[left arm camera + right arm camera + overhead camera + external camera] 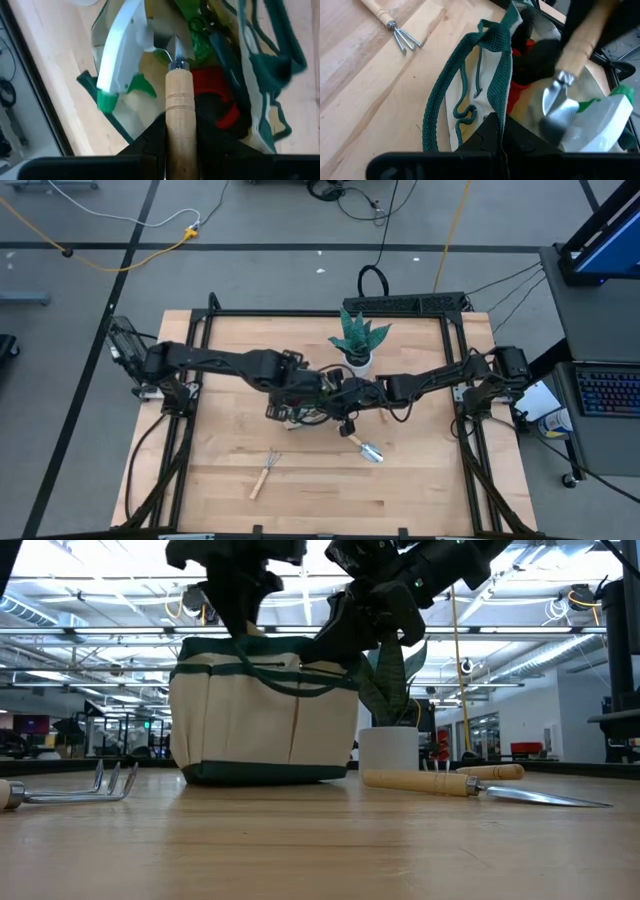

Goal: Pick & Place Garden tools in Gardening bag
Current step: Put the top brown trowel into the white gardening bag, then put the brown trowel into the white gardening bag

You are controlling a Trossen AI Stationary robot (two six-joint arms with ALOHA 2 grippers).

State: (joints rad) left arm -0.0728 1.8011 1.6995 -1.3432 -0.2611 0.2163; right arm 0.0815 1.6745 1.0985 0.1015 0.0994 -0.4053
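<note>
Left wrist view shows the left gripper (181,135) with its fingers pinching the wooden handle of a trowel (179,95), blade pointing straight ahead and down into the open gardening bag (260,115). The trowel's long axis runs in line with the fingers, so the blade already sits over the bag mouth, above a spray bottle (120,55) and red-black gloves (220,100) lying inside.

The right gripper (492,131) pinches the bag's dark green rim, apparently holding the mouth open; the trowel blade hangs just beyond it.

On the high view the bag (292,408) sits at table centre, with a potted plant (357,340) at about 1 o'clock from it. A rake (265,472) lies at 7 o'clock and a second trowel (365,448) at 4 o'clock, both loose. My judgement: lowering and releasing along the handle's axis is what remains.
</note>
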